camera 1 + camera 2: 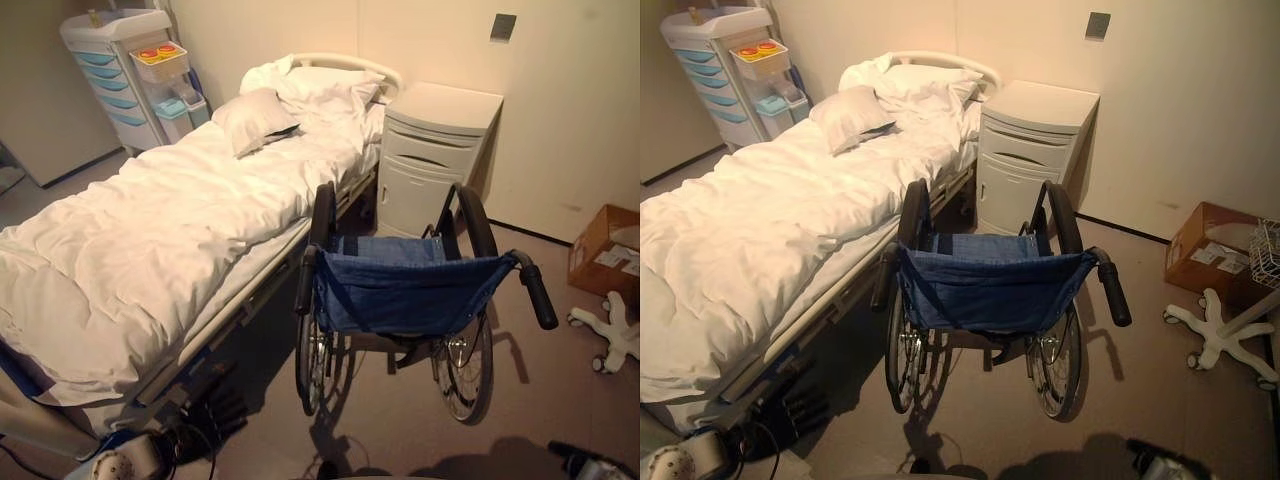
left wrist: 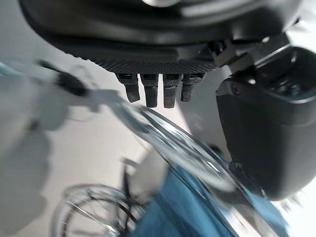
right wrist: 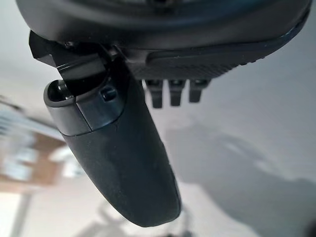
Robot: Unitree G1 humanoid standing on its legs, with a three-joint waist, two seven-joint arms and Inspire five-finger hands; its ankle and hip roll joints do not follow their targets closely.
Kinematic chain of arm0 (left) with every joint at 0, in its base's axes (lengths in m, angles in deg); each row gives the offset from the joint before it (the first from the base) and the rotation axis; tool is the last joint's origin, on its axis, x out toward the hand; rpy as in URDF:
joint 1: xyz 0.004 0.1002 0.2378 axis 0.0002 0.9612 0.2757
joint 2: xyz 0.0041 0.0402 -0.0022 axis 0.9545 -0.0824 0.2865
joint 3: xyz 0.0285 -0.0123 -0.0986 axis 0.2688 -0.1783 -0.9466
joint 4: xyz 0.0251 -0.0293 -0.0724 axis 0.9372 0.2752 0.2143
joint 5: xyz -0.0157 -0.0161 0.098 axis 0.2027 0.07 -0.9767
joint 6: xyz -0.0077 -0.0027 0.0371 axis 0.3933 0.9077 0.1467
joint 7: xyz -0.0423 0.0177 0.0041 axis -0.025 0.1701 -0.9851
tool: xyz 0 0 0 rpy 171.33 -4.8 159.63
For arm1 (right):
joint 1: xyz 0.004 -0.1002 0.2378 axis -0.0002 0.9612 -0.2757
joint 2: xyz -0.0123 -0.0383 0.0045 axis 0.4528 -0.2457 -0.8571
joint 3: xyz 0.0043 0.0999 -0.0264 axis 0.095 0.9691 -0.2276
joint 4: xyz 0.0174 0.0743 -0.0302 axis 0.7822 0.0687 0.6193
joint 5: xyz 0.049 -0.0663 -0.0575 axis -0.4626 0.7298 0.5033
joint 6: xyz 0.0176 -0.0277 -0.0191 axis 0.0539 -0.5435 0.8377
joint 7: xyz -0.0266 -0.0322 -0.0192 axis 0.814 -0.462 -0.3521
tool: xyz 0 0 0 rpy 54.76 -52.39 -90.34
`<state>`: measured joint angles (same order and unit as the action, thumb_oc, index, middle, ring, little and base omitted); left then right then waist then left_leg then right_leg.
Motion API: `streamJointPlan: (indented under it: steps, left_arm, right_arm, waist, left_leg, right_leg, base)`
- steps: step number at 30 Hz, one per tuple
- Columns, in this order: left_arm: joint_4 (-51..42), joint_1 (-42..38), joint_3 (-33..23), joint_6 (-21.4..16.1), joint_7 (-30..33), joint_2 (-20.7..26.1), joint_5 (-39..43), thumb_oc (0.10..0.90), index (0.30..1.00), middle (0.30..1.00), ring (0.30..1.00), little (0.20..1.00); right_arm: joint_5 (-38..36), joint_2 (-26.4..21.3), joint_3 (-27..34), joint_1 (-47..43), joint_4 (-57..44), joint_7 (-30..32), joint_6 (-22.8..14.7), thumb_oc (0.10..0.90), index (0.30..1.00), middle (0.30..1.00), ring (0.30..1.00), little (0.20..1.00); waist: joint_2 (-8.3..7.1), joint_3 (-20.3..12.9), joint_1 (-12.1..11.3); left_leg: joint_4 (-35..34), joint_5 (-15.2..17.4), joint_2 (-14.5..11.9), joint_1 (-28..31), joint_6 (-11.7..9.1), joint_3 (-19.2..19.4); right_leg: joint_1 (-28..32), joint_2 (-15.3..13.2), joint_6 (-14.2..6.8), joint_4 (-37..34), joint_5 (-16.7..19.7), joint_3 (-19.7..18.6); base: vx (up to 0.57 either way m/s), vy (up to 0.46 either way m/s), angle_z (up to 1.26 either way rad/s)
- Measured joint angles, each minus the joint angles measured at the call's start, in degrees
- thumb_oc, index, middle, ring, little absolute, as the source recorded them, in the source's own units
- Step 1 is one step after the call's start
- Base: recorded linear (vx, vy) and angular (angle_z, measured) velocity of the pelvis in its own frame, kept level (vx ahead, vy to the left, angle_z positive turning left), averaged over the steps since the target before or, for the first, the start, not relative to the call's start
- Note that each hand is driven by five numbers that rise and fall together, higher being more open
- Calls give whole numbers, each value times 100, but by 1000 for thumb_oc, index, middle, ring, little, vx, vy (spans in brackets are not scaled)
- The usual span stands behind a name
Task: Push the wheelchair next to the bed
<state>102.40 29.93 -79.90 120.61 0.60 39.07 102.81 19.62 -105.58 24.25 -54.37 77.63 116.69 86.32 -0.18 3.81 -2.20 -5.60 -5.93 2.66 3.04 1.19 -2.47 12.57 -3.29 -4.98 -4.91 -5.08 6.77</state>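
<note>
Ahead, wheelchair beside bed — both robot hands off it.

One wheelchair, one bed – two pillows, one bedside cabinet, one drawer cart, one cardboard box.

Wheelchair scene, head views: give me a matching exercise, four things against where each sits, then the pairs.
Things:
1. wheelchair
2. pillow
3. bedside cabinet
4. cardboard box

Places:
A. on the floor by the right wall
B. on the bed, toward its head
C. against the wall beside the bed's head
D. alongside the bed, push handles toward the camera

Pairs: 1-D, 2-B, 3-C, 4-A
</note>
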Motion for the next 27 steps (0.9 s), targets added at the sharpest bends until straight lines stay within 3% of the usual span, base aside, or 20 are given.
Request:
streamJointPlan:
  steps: [1, 3, 4, 9, 15, 20, 27]
  left_arm:
    - [1056, -257, 136, -270, -25, -264, -224, 800, 900, 900, 900, 900]
    - [2118, -329, 446, -658, -168, -616, -645, 800, 900, 900, 900, 900]
    - [2474, -378, 482, -822, -213, -743, -772, 800, 900, 900, 900, 900]
    - [4256, -592, 568, -1751, -394, -1320, -982, 800, 900, 900, 900, 900]
    - [4707, -855, 620, -2450, -230, -1446, -1551, 800, 900, 900, 900, 900]
    - [4708, -949, 901, -2709, 33, -1635, -2142, 800, 900, 900, 900, 900]
    - [4775, -961, 959, -2801, 354, -1725, -2383, 800, 900, 900, 900, 900]
  right_arm:
    - [1, 155, -29, -218, 764, -209, -72, 800, 900, 900, 900, 900]
    - [18, 476, -178, -301, 1360, -620, -183, 800, 900, 900, 900, 900]
    - [19, 557, -274, -322, 1484, -709, -229, 800, 900, 900, 900, 900]
    - [401, 1049, -763, -553, 2436, -1582, -587, 800, 900, 900, 900, 900]
    - [1142, 1325, -1186, -536, 2873, -2598, -801, 800, 900, 900, 900, 900]
    - [1657, 1286, -1622, -442, 2737, -3031, -1100, 800, 900, 900, 900, 900]
    - [1641, 1236, -1617, -500, 2867, -3486, -1041, 800, 900, 900, 900, 900]
  waist:
    - [23, -92, -2]
    - [-15, -150, 10]
    - [29, -177, 13]
    - [-72, -247, 107]
    - [-134, -288, 132]
    - [-139, -307, 287]
    - [-140, -344, 295]
  left_leg:
    - [-1, 1, 2, -13, -1, -6]
    - [-1, 1, -10, -79, -2, -2]
    - [0, -2, -11, -83, -1, -2]
    - [-1, -1, -20, -85, 1, 5]
    - [-1, 2, -69, -80, 3, 109]
    - [-1, 8, -96, -92, 10, 124]
    - [0, 6, -112, -60, 12, 129]
  right_leg:
    - [-4, 2, 2, -3, -2, -11]
    - [-91, 14, 13, 1, -6, -19]
    - [-91, 16, 16, -2, -3, -20]
    - [-93, 23, 36, 0, -14, -20]
    - [-100, 53, 74, 16, -38, -36]
    - [-100, 74, 95, 27, -47, -46]
    - [-95, 89, 119, 29, -50, -50]
  base:
    - [-62, 28, 2]
    - [-66, 33, 0]
    - [-44, 29, -1]
    - [-59, 36, 0]
    - [-53, 18, -4]
    - [-48, 10, -1]
    - [-12, -2, 0]
